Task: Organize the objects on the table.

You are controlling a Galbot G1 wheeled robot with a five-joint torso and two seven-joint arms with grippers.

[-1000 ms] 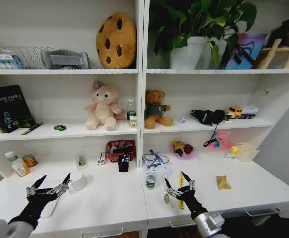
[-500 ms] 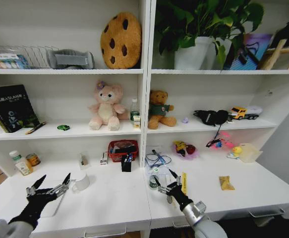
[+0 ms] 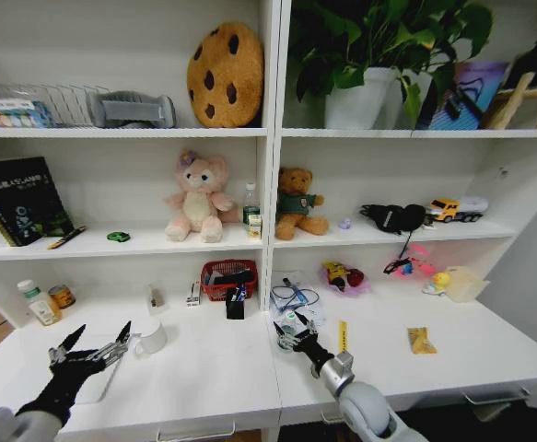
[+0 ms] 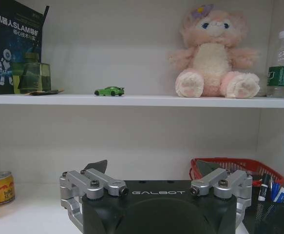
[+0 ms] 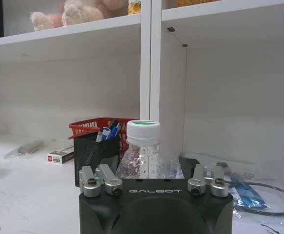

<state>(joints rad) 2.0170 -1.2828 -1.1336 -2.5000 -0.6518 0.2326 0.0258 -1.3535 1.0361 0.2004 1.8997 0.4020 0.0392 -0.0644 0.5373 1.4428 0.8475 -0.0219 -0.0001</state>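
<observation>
Since before, we see right tool (image 3: 289,333) reached to bottle (image 3: 289,324), fingers spread around it, lower body hidden. Left tool (image 3: 91,350) open at 8 o'clock over tabletop (image 3: 213,368). Green car (image 3: 117,237) on shelf.

white desk (image 3: 204,368) — white mug (image 3: 148,338) | small bottle (image 3: 291,325) | yellow packet (image 3: 421,342)

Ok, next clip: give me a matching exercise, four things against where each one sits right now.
Things:
1. green toy car
2. small bottle
3. white mug
4. pens

Places:
A. between the right gripper fingers
B. in the black mesh cup
C. middle shelf, beside the pink plush
D. on the desk by the left gripper

Pairs: 1-C, 2-A, 3-D, 4-B
</observation>
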